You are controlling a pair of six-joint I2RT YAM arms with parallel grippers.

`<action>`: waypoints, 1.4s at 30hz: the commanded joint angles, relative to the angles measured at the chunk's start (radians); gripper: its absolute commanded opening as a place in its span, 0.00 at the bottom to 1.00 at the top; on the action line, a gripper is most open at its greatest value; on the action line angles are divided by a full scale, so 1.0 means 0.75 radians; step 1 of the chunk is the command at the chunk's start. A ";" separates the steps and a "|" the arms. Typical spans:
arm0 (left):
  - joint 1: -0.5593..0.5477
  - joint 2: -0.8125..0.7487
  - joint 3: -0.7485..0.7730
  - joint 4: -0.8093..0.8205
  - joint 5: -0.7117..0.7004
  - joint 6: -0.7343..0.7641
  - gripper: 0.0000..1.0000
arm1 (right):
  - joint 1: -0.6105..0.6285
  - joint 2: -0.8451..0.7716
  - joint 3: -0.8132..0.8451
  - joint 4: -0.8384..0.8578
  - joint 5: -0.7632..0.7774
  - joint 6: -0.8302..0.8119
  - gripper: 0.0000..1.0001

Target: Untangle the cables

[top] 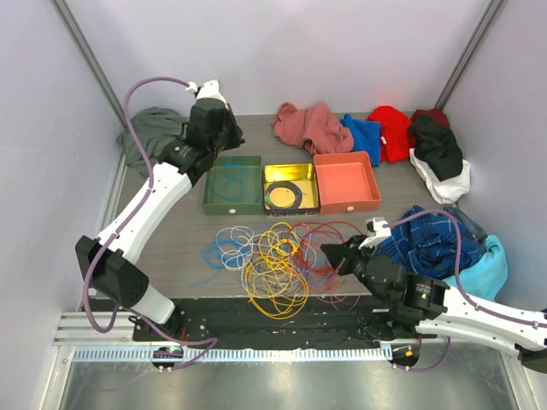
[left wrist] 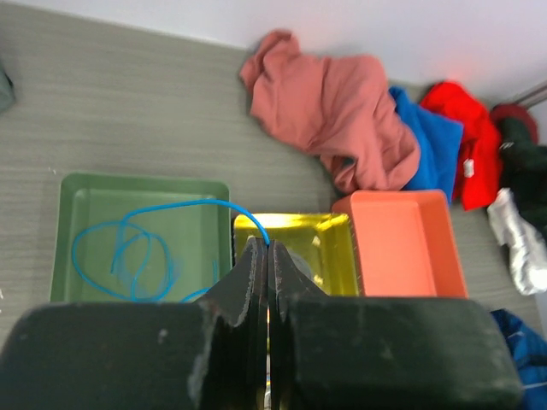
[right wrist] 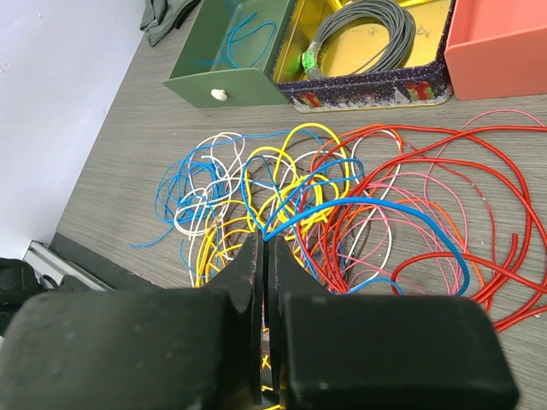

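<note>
Left gripper [left wrist: 267,249]: jaws fully closed, tips pinching the end of a blue cable [left wrist: 205,202]. It hangs over the green tray [left wrist: 145,178] at the back left of the table [top: 179,231]. The blue cable arcs down from the tips into the tray and lies there in loose loops, nothing else with it.

Right gripper [right wrist: 263,239]: jaws closed too, low over the near right edge of the cables [top: 273,256]. A second blue cable [right wrist: 376,202] meets its tips and looks pinched. From there it runs out over the red loops and curves back toward the gripper.

The cables sit mid-table, in front of the trays and apart from them. It is one tangled pile: blue and white strands on the left, yellow and orange in the middle, red and pink on the right, all overlapping.

Three containers stand in a row behind the pile, side walls touching: green tray, yellow tin [right wrist: 367,90], orange tray [top: 346,179]. The tin holds a grey coil [right wrist: 367,30].

Clothes [top: 308,126] are heaped along the back edge and down the right side, with more at the back left corner.
</note>
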 commanded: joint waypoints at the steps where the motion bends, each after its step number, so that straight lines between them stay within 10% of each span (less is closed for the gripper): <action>1: 0.021 -0.002 -0.050 0.114 0.028 -0.023 0.00 | 0.007 -0.003 0.012 0.029 0.047 -0.010 0.01; 16: 0.074 0.139 -0.223 0.128 0.054 -0.050 0.01 | 0.005 -0.005 0.001 0.039 0.034 0.000 0.01; 22: 0.074 0.072 -0.193 0.087 -0.001 -0.048 0.76 | 0.005 0.017 0.020 0.043 0.018 0.003 0.01; 25: 0.072 -0.016 -0.154 0.079 -0.040 -0.039 0.94 | 0.005 0.027 0.022 0.047 0.016 0.005 0.01; 42: -0.102 -0.740 -0.851 0.447 0.473 -0.219 0.88 | 0.007 0.395 0.640 0.094 -0.027 -0.402 0.01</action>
